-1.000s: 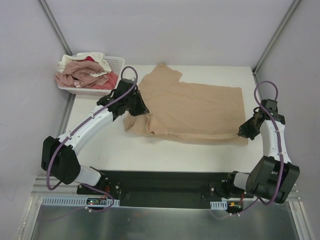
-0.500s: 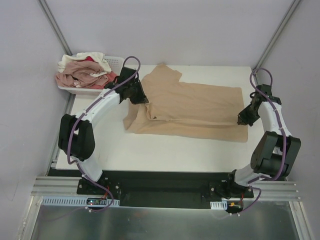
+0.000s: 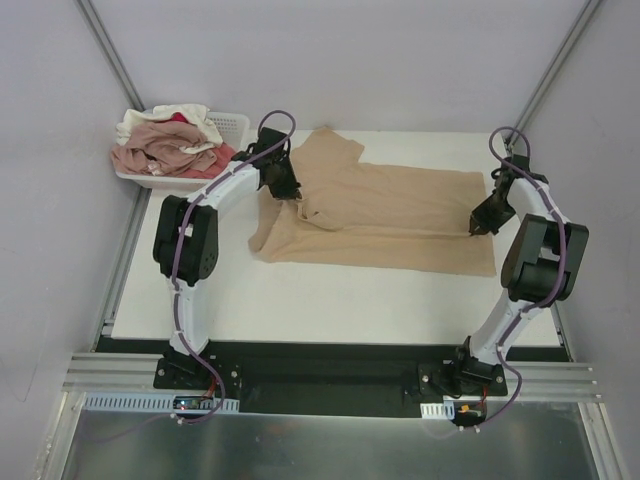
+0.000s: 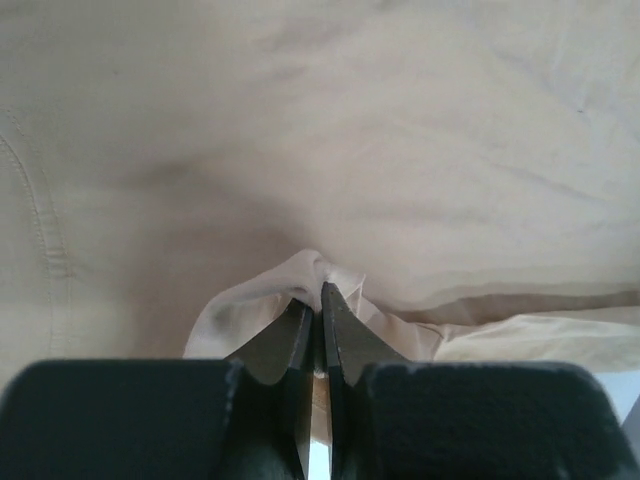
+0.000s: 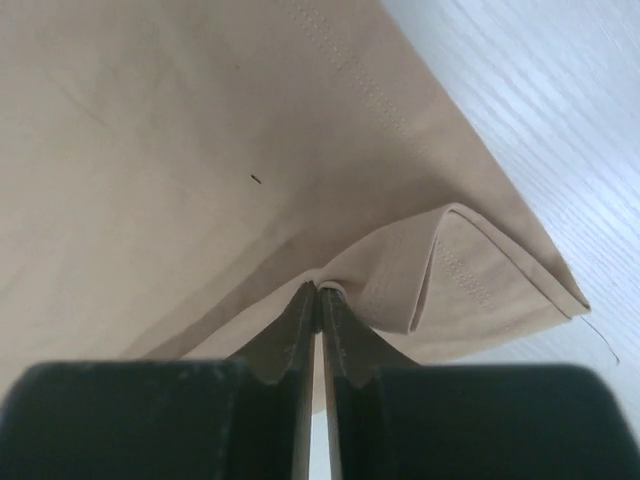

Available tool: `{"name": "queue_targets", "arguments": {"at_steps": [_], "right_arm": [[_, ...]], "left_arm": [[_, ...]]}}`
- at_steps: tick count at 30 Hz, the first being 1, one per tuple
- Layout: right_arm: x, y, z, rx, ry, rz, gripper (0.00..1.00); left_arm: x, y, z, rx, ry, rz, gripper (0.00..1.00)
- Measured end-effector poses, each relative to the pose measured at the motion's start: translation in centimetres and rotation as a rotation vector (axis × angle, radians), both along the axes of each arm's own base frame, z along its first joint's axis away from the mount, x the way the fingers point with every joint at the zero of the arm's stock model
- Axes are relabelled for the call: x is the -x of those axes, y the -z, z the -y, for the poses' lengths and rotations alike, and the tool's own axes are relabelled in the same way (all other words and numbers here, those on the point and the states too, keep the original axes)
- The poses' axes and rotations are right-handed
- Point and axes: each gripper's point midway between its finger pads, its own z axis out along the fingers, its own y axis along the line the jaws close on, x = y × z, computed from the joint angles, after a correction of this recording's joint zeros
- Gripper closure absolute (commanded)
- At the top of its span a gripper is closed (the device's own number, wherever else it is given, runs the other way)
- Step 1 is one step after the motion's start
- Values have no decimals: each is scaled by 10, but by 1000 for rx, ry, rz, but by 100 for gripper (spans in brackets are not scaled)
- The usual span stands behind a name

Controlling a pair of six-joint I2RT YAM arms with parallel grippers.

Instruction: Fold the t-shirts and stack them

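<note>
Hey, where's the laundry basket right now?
In the top view, the white lattice basket sits at the far-left corner of the table, heaped with pink, cream and red t-shirts, just left of the left hand pinching the tan t-shirt.

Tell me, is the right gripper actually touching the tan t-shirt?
Touching. The right wrist view shows the right gripper shut, pinching a raised fold of the tan t-shirt.

Bright, even light with soft, faint shadows.

A lab test cell: bare grey panel walls (image 3: 330,60), aluminium framing rails (image 3: 105,375), white table (image 3: 350,305).
</note>
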Motion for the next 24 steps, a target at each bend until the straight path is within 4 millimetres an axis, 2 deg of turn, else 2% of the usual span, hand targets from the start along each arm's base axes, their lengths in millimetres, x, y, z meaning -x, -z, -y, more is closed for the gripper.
{"name": "queue_targets", "arguments": {"at_steps": [1,2,3,4,5,6,8,9,11,13,17,19,21,24], "right_arm": [[-6,2,1,2,-5,1,76],[-10,4,2,3,-9,1,70],[-13,5,3,4,-11,1,57],[-16,5,4,6,-18,1,51],[-18,5,4,5,-16,4,47],[-19,3,4,8,-27,8,28],[-22,-1,5,10,-28,16,16],[-23,-3,5,15,-38,24,1],[-21,-10,4,21,-53,33,3],[-14,-22,2,34,-72,55,3],[10,-54,-15,65,-149,130,3],[20,-70,-39,61,-262,180,2],[25,-81,-72,40,-420,227,2],[29,-86,-149,12,-791,279,2]], "left_arm": [[-2,6,0,-7,-3,-8,77],[-4,12,-4,-17,-12,-16,41],[-4,16,-7,-32,-20,-21,24],[-5,20,-10,-53,-28,-24,7],[-6,21,-13,-60,-34,-22,1],[-8,20,-15,-64,-39,-22,1],[-14,13,-19,-67,-50,-8,1],[-18,8,-21,-66,-56,5,1],[-24,-6,-23,-62,-56,44,1],[-21,-20,-26,-59,-54,70,1],[7,-50,-33,-43,-50,116,1],[33,-61,-39,-35,-48,126,1],[57,-68,-41,-22,-35,134,1],[88,-64,-38,16,11,121,1]]}}
